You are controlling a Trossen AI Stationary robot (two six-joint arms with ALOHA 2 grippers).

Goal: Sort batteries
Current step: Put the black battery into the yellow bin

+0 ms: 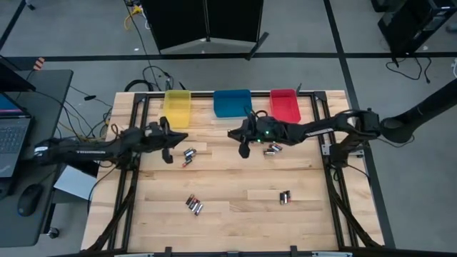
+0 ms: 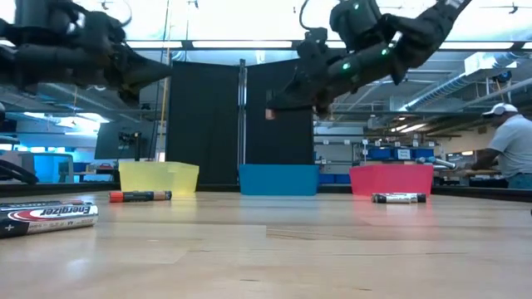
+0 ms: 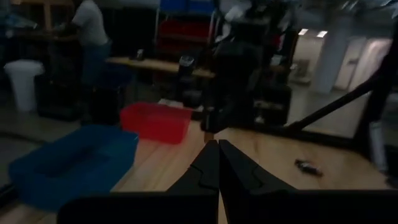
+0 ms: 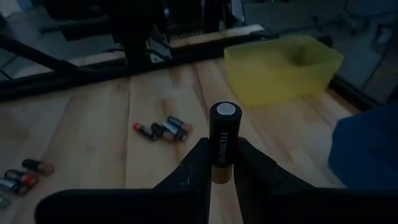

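My right gripper (image 4: 222,155) hangs above the table in front of the blue bin (image 1: 233,103), shut on a black Duracell battery (image 4: 223,140). In the low view the battery's reddish end (image 2: 270,114) pokes out of the gripper, high above the wood. My left gripper (image 3: 217,158) is shut and empty, raised near the yellow bin (image 1: 178,107). Loose batteries lie on their sides in small clusters (image 1: 189,155), (image 1: 272,148), (image 1: 193,205), (image 1: 285,196). The red bin (image 1: 285,105) stands to the right of the blue one. My right gripper pinches the Duracell battery between its two fingers, on the lower part of the barrel (image 4: 219,167). The silvery end (image 4: 225,112) sticks up above the fingertips. The battery lies across the fingers and is lifted clear of the table.
The three bins stand in a row along the table's far edge. An Energizer cell (image 2: 46,218) lies close to the low camera. Another arm's base and cables show beyond the table. A person (image 2: 511,145) stands in the room at the right. Bare wood (image 1: 235,175) spans the table's middle.
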